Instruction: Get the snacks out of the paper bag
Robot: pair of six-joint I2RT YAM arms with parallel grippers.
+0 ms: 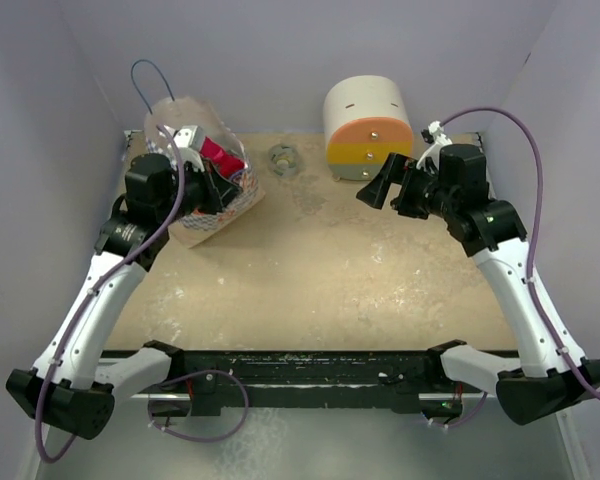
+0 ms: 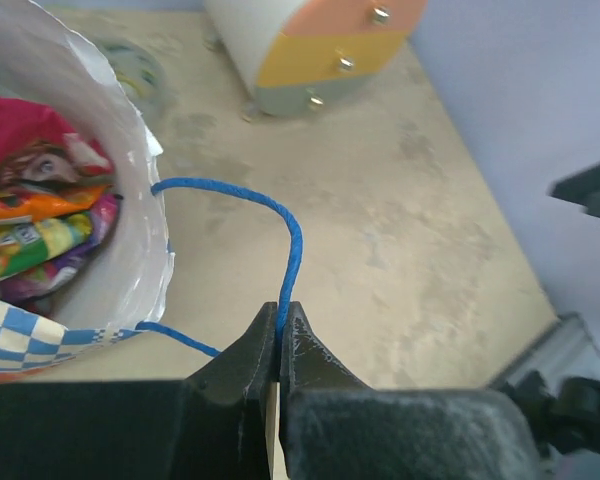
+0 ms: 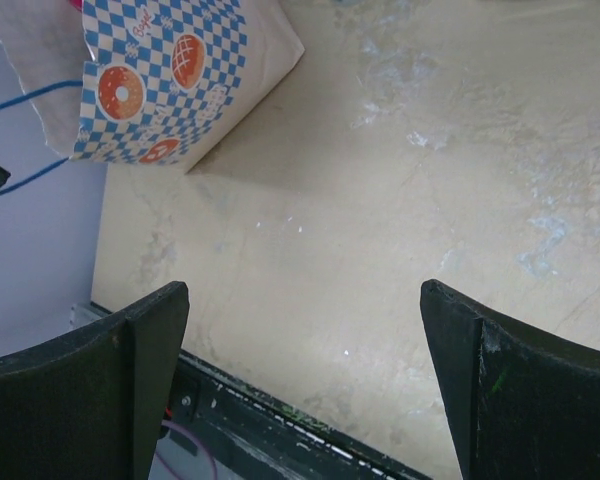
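Observation:
The paper bag (image 1: pixel 192 225) stands at the table's back left, its mouth open and tilted toward my left arm. Its cream inner wall (image 2: pixel 140 250) and its blue-and-white checkered outside (image 3: pixel 160 80) both show. Snacks (image 2: pixel 40 210), red, orange, yellow-green and purple packets, lie packed inside; a red one (image 1: pixel 218 155) shows from above. My left gripper (image 2: pixel 280 310) is shut on the bag's thin blue cord handle (image 2: pixel 292 235), just right of the bag's rim. My right gripper (image 1: pixel 375 190) is open and empty above the table's right half, well apart from the bag; it also shows in the right wrist view (image 3: pixel 300 290).
A rounded cream, orange and yellow drawer box (image 1: pixel 368 130) stands at the back right, close behind my right gripper. A small clear ring (image 1: pixel 282 158) lies between the bag and the box. The bag's second blue handle (image 1: pixel 150 80) sticks up by the back wall.

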